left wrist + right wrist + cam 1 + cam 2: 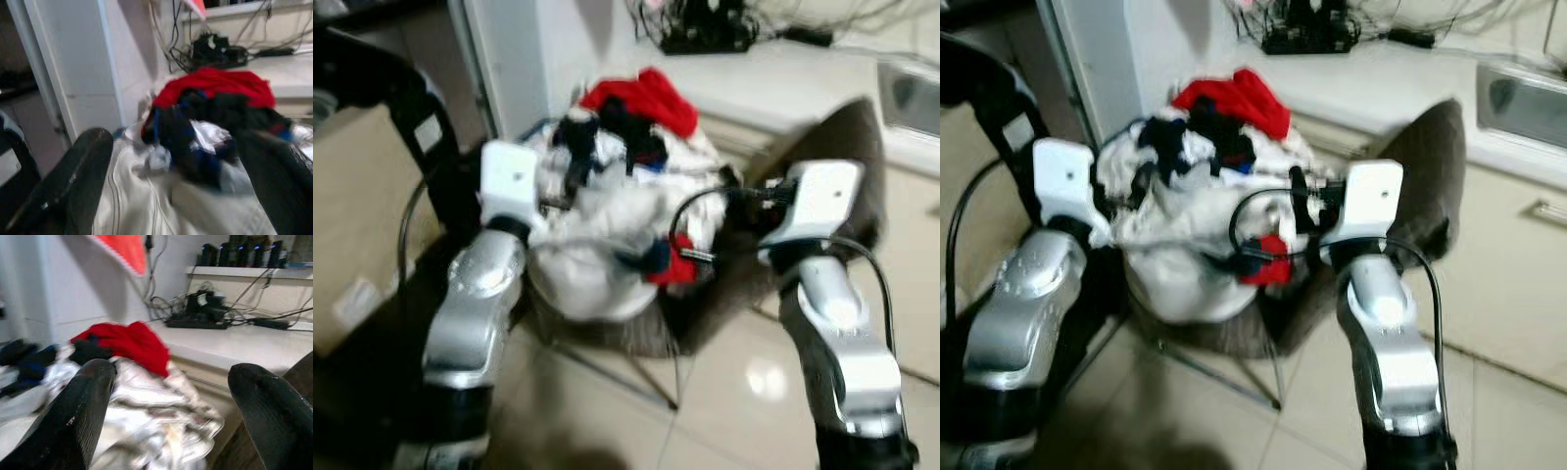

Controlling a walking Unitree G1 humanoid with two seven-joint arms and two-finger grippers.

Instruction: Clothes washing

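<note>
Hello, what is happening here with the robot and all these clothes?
The robot stands facing a heap of laundry piled on a brown chair: mostly white garments, with a red piece and dark ones on top. Both arms are raised to the pile, the left gripper at its left side and the right gripper at its right, fingers spread apart. Neither holds a garment at this moment. Behind the pile, a tangle of cables lies on a white counter.

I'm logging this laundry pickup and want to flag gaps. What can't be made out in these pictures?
- What lies inside the laundry pile: eye views, the outer clothes cover it.
- Individual garments under the red garment: motion blur merges the white and dark cloth.
- Left gripper contact with the cloth: left wrist view, fingers spread, too blurred to tell.
- Right gripper: fingers apart; cloth beneath blurred.
- Tangle of cables on the counter: too tangled to trace each one.
</note>
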